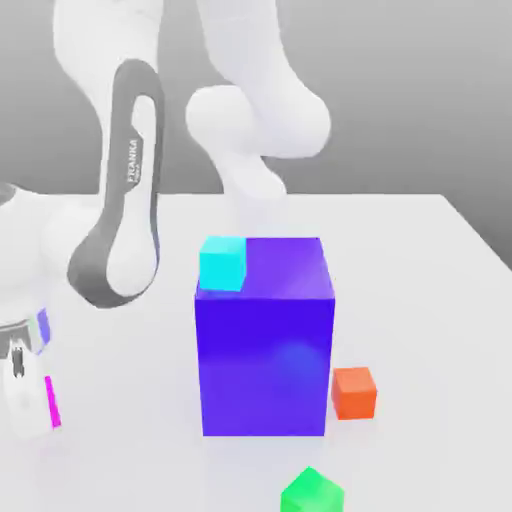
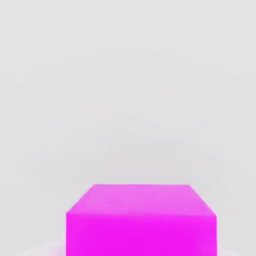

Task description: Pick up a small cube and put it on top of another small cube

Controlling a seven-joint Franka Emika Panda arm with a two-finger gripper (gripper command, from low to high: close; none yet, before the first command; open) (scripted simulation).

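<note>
Where the white worktop (image 1: pixel 420 260) spreads widest, a large blue cube (image 1: pixel 265 350) stands, a cyan cube (image 1: pixel 223 263) on its top corner. The orange cube (image 1: pixel 354 392) sits beside it, the green cube (image 1: pixel 311 492) nearer. The magenta cube (image 2: pixel 141 220) lies under the hand (image 1: pixel 20 385); whether it pinches, I cannot tell.

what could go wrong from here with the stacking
The magenta cube sits at the exterior view's far left edge, next to the claw, so a grasp there may be hard to check from that view. The big blue block stands between it and the orange cube, so a low carry could hit it. The cyan cube rests near the block's top corner and a nudge might knock it off.
</note>
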